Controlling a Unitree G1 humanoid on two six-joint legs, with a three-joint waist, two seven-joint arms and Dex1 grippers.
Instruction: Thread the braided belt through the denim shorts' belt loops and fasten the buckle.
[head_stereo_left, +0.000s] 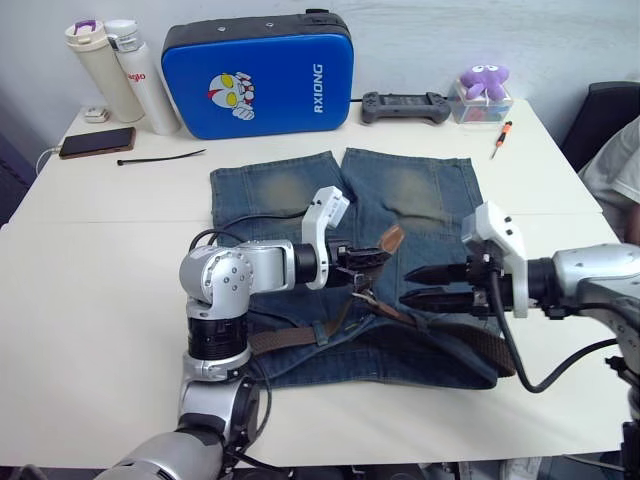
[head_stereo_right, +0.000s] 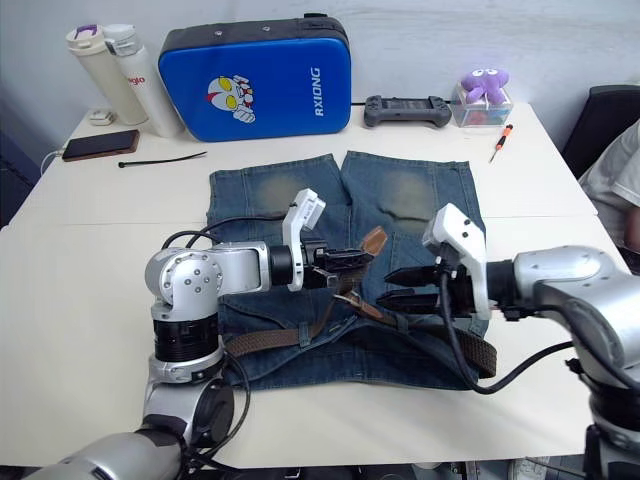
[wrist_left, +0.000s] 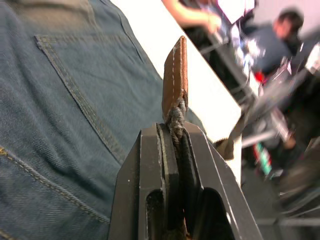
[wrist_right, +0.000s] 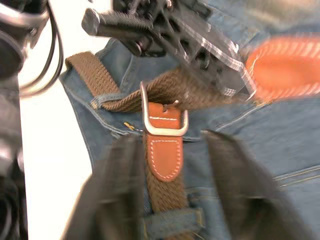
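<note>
The denim shorts (head_stereo_left: 340, 260) lie flat on the white counter (head_stereo_left: 90, 300), faded blue with stitched seams. The woven brown belt (wrist_right: 165, 90) runs along the waistband. The left gripper (head_stereo_left: 362, 262), arm reaching rightward, has its fingers clamped on the belt just behind the tan leather tip (wrist_left: 175, 77). The right gripper (head_stereo_left: 425, 286) points left, fingers apart, straddling the belt below the silver rectangular buckle (wrist_right: 164, 116).

Head stereo overhead; wrists close-up.
</note>
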